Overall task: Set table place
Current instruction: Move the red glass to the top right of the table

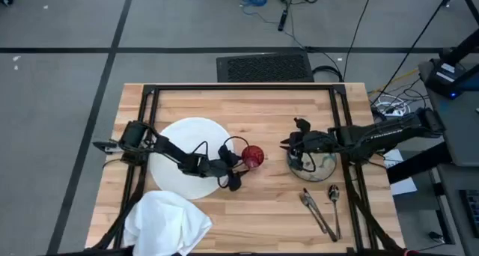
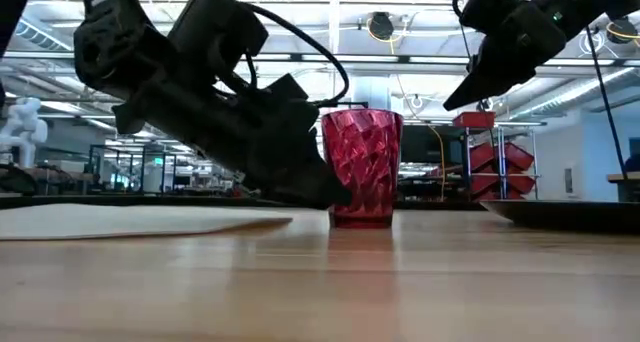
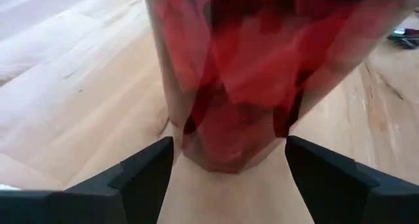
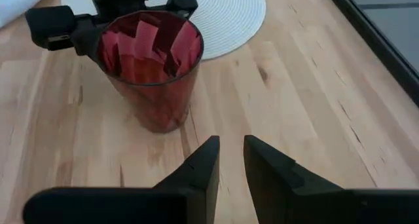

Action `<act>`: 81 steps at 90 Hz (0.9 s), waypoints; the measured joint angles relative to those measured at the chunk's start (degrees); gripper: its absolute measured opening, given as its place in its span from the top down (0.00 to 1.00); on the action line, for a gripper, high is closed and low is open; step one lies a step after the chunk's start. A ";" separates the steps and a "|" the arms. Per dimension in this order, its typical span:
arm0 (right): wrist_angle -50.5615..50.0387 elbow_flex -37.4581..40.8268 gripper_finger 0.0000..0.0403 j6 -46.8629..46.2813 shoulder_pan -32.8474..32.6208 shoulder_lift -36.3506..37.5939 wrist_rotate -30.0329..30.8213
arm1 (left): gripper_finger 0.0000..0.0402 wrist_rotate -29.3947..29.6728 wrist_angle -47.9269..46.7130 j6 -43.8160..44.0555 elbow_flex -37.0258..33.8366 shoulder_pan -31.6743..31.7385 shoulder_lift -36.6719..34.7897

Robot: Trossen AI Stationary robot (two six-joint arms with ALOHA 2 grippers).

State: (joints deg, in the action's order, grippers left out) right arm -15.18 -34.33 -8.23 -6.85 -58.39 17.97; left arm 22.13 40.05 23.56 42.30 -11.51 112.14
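The small red cup [image 1: 253, 155] stands upright on its base on the table [image 1: 262, 110], just right of the round white plate [image 1: 187, 162]. My left gripper [image 3: 229, 178] is open and low at the table. Its fingers stand on either side of the cup [image 3: 229, 86], and I see no touch. My right gripper [image 4: 232, 142], almost shut with a narrow slit and holding nothing, hovers above the grey-green bowl [image 1: 318, 165], pointing toward the cup [image 4: 152, 67]. The white napkin [image 1: 168, 222] lies crumpled at the near left.
Knife, fork and spoon [image 1: 323, 207] lie together near the table's front, right of centre. Black frame rails [image 1: 239, 87] run across the far side and down both sides. Bare wood lies between the cup and the front edge.
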 joint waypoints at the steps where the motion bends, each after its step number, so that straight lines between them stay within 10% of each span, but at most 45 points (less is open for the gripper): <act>1: 0.00 0.00 0.85 0.07 0.00 0.00 0.05 | 0.30 -0.22 0.00 0.03 0.00 0.00 0.00; 39: 0.04 0.00 0.85 0.53 0.00 0.00 0.42 | 0.05 1.64 0.01 -9.18 3.27 0.06 1.38; 81: 0.06 0.02 0.85 0.50 0.02 -0.02 0.42 | 0.03 5.56 5.55 -8.31 9.03 0.63 9.14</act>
State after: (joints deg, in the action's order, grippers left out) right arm -15.12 -34.30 -7.73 -6.83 -58.41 18.39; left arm 27.69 45.60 15.25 51.33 -10.87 121.28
